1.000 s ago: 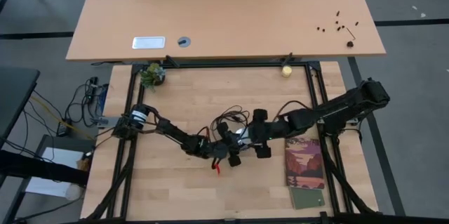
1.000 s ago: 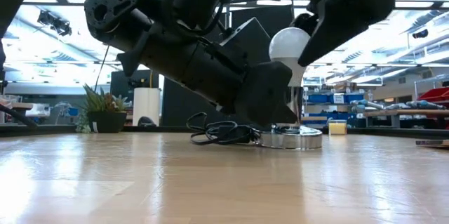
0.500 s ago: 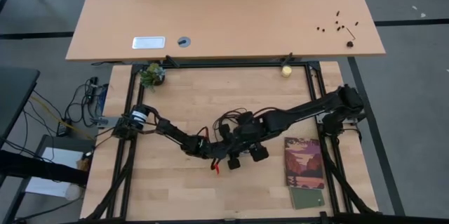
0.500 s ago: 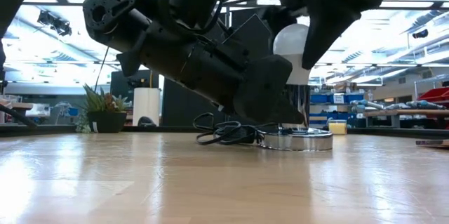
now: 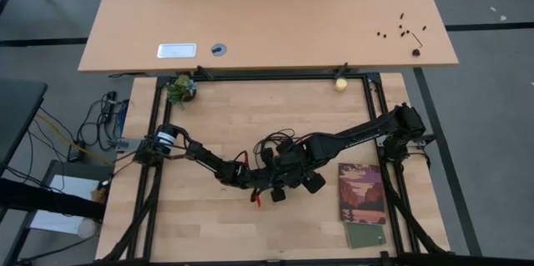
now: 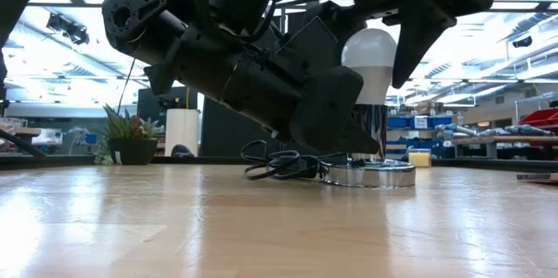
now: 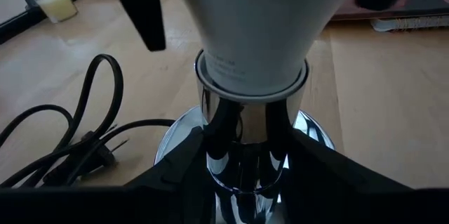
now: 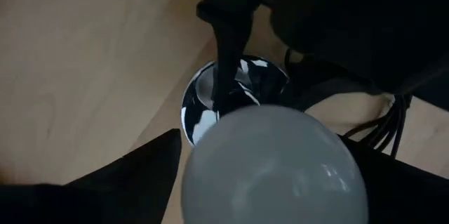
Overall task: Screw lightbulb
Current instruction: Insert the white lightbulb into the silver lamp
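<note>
1. Work surface: pale wood-plank desk (image 5: 217, 224) inside a black frame; a second, smooth tan table (image 5: 275, 24) sits beyond it.
2. The lightbulb (image 6: 370, 62) stands upright in a shiny chrome socket (image 6: 366, 172) near the middle of the desk, with a black cord (image 6: 275, 163) coiled beside the socket base.
3. Left gripper (image 5: 269, 184) reaches in low from the left; in the left wrist view its dark fingers (image 7: 175, 178) sit either side of the chrome socket stem, clamped on it below the bulb's neck.
4. Right gripper (image 6: 384, 30) hangs over the bulb from above. In the low view one dark finger (image 6: 417, 34) stands just beside the bulb's dome; in the right wrist view both fingers flank the white dome. Whether the pads touch the glass I cannot tell, so its grip is undetermined.
5. On the desk to the right: a booklet (image 5: 361, 193) with a landscape cover, and a small green card (image 5: 365, 235) just nearer the front edge.
6. At the far rail: a small potted plant (image 5: 180, 89) at left, a small yellowish candle in a glass cup at right.
7. On the tan table: a white label plate (image 5: 177, 50), a round grommet (image 5: 219, 49), a scatter of small dark bits (image 5: 402, 27) at the right end.
8. Room in the low view: bright ceiling lights, shelving with blue bins (image 6: 418, 123) behind the desk.
</note>
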{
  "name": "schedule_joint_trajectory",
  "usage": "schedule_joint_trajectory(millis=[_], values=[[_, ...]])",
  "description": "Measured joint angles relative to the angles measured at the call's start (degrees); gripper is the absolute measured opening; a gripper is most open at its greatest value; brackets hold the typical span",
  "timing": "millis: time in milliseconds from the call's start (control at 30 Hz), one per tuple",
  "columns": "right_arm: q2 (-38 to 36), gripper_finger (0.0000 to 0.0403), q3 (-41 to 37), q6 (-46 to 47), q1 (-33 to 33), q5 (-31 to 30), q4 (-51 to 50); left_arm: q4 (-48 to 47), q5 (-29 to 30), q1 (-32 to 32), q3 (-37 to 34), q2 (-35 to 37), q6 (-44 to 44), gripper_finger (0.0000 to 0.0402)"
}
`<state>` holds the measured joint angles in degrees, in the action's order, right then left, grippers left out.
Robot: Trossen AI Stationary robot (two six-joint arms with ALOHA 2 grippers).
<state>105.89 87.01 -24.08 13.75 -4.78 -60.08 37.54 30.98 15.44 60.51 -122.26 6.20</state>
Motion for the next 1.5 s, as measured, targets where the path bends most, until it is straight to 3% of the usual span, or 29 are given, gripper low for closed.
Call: schedule_joint_trajectory(millis=[333,667,1200,1300,1500], values=[[0.0,0.026,-0.03,6.64,-1.68,0.13,-0.06,0.24,0.5,0.0,0.0,-0.04,1.07,0.0178],[-0.02,0.0283,-0.08,28.22,-3.72,-0.03,-0.02,0.22,4.78,-0.02,-0.07,-0.07,6.41,0.0178],[-0.09,0.0278,-0.14,67.14,-7.14,-0.25,1.66,0.44,9.25,0.09,-0.11,-0.15,13.0,0.0178],[-0.1,0.0279,-0.14,68.01,-7.21,-0.26,1.6,0.39,9.64,0.09,-0.11,-0.15,13.46,0.0177],[-1.17,0.0306,-0.14,53.67,-6.68,0.74,2.17,0.37,9.65,0.05,-0.07,-0.13,13.46,0.0177]])
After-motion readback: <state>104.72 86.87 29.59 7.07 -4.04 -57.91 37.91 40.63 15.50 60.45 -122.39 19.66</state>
